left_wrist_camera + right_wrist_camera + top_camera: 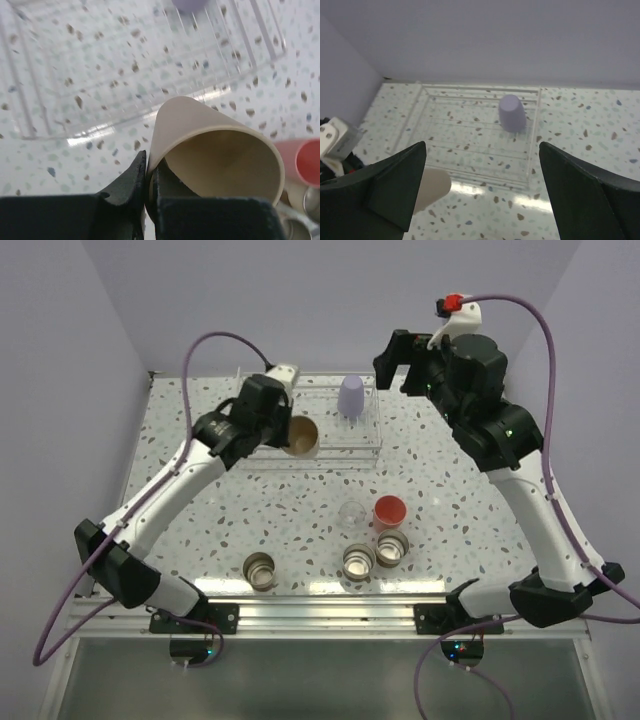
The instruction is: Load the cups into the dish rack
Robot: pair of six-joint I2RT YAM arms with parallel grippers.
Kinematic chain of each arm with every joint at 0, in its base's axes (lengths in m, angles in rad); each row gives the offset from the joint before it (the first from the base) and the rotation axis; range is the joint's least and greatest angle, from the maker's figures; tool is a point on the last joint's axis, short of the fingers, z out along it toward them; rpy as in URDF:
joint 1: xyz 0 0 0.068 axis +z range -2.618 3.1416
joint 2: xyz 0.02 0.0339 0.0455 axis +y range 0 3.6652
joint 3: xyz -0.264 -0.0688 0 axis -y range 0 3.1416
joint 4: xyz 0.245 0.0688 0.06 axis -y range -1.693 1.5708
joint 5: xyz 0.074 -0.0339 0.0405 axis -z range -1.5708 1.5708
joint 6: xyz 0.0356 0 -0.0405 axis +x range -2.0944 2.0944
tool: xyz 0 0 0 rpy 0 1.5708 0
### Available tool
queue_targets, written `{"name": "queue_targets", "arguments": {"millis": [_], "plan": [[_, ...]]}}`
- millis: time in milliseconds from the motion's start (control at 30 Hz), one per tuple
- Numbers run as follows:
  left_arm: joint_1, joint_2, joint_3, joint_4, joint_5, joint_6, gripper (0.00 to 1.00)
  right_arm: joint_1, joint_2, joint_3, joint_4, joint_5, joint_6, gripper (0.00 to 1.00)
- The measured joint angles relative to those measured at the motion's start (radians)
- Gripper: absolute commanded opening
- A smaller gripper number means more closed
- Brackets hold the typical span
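- left arm (pixel 190 475): stretched forward, elbow bent, wrist at the near-left edge of the dish rack (pixel 330 452).
- left gripper (pixel 148 172): pinching the wall of the beige cup (pixel 215 150), one finger inside, one outside; the cup is tilted, mouth towards the wrist.
- right arm (pixel 520 490): raised by the rack's right end.
- right gripper (pixel 482 147): spread wide.
- lavender cup (pixel 352 397): upside down inside the rack, right part.

Lavender cup (pixel 512 113) upside down in dish rack (pixel 480 90); beige cup (pixel 434 187) over middle of near edge; right pincer (pixel 482 145) spread wide
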Motion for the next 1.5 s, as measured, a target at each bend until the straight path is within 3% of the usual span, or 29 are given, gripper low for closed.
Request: {"name": "queue_targets", "arguments": {"millis": [167, 367, 500, 633, 1000, 1433, 1500], "plan": [[0.131, -0.059, 0.098, 0.135, -0.021, 0.008, 0.0, -0.033, 0.082, 0.164, 0.07, -0.236, 0.158, 0.98], [0.367, -0.246, -0.066, 0.551, 0.276, -0.188, 0.0, -0.233, 0.198, 0.07, 0.469, -0.644, 0.695, 0.98], [0.508, -0.302, -0.179, 0.857, 0.436, -0.37, 0.0, -0.278, 0.322, 0.028, 0.723, -0.754, 1.015, 0.98], [0.525, -0.284, -0.211, 1.04, 0.559, -0.485, 0.0, -0.251, 0.388, -0.003, 0.838, -0.813, 1.19, 0.98], [0.525, -0.239, -0.219, 1.199, 0.658, -0.587, 0.0, -0.135, 0.415, -0.004, 1.12, -0.842, 1.386, 0.98], [0.525, -0.196, -0.238, 1.254, 0.658, -0.618, 0.0, -0.076, 0.491, 0.016, 1.155, -0.845, 1.419, 0.98], [0.522, -0.192, -0.252, 1.258, 0.657, -0.619, 0.0, -0.07, 0.503, 0.03, 1.162, -0.845, 1.419, 0.95]]}}
